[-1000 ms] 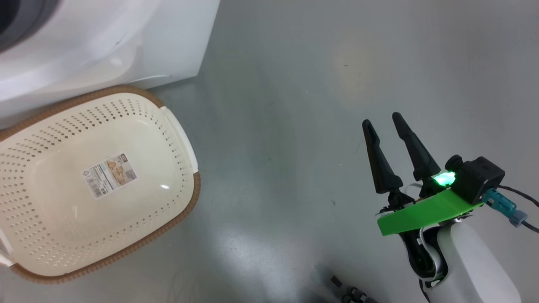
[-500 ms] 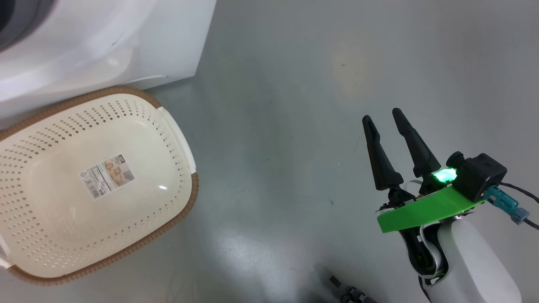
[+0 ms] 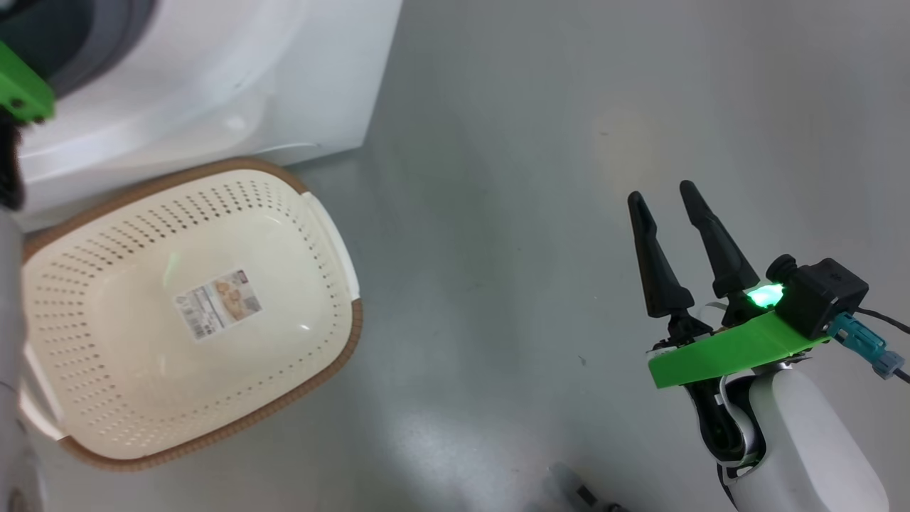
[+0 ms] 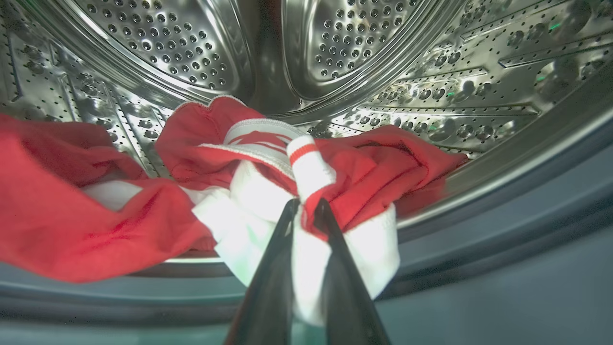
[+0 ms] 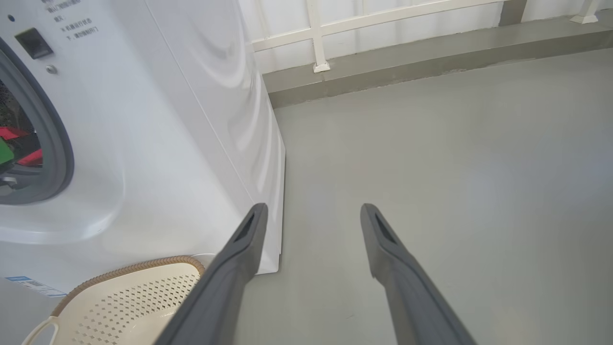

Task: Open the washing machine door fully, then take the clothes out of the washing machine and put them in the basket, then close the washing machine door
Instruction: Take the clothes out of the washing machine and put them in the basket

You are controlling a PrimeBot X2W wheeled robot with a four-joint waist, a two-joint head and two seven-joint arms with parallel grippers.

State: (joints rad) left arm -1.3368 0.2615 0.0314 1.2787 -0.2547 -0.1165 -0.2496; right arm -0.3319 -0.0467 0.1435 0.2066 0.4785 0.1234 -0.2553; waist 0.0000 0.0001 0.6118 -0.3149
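the left pincer (image 4: 306, 203) now stands nearly closed, its two fingers pinching a white fold of the clothes (image 4: 373, 167) between their tips. a second ago it was wide apart, so the grab has only just been made. the rest of the red and white heap spreads to either side of the tips and just beyond them, low in the steel drum (image 4: 364, 48), which curves away behind.

the head camera has swung too. the whole picture has slid, bringing the left arm's green bracket (image 3: 21, 92) in at the mouth of the washing machine (image 3: 213, 71). the basket (image 3: 353, 327) itself need not have moved. it sits well to the left of the right pincer (image 3: 661, 190), with nothing in it yet. that right pincer hangs wide open over the floor (image 3: 498, 213), holding nothing.

to my eye the taking-out step is at its start. next comes a pull back out of the drum, and a pinch on so thin a fold might slip.
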